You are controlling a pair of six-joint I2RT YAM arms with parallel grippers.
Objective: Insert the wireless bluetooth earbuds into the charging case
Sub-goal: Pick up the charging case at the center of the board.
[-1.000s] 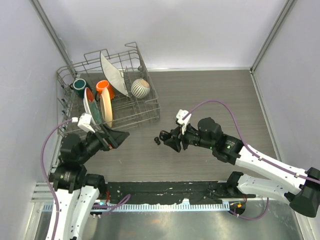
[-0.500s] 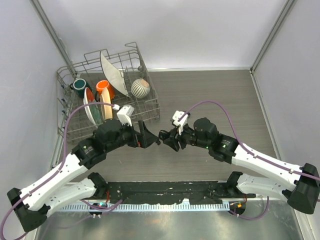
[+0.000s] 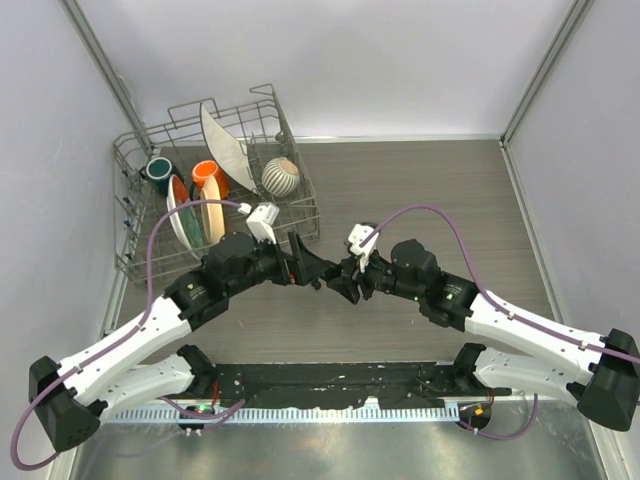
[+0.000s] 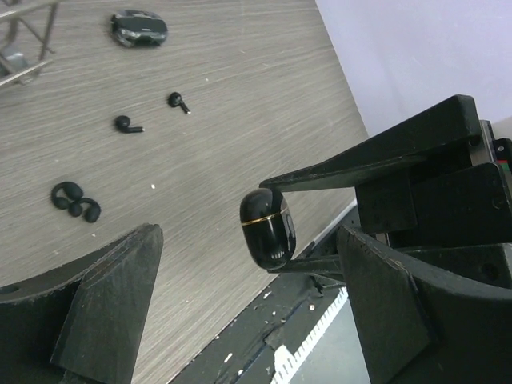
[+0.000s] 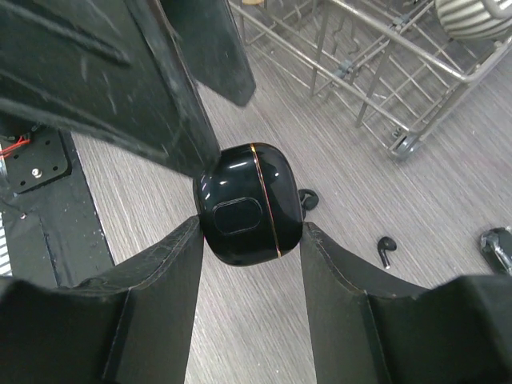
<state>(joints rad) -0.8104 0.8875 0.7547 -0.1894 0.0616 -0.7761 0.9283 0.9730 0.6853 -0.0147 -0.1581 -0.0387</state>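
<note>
My right gripper (image 5: 252, 232) is shut on the charging case (image 5: 250, 204), a glossy black pebble with a thin gold seam, lid closed, held above the table. My left gripper (image 4: 250, 244) is open, and its two fingers stand wide on either side of the charging case (image 4: 268, 228) without touching it. In the top view both grippers meet at mid-table, left gripper (image 3: 312, 265) against right gripper (image 3: 343, 282). Two small stemmed earbuds (image 4: 128, 125) (image 4: 178, 101) lie loose on the table beyond. One earbud (image 5: 386, 248) also shows in the right wrist view.
A wire dish rack (image 3: 290, 215) with plates, cups and a striped bowl stands at the back left, close behind the grippers. A second dark case (image 4: 138, 29) lies farther out on the table. A pair of rounder black earpieces (image 4: 76, 202) lies on the wood.
My left arm has swung in from the left edge to mid-table, bringing its open jaws around the case. The right gripper has kept its hold and barely shifted.
</note>
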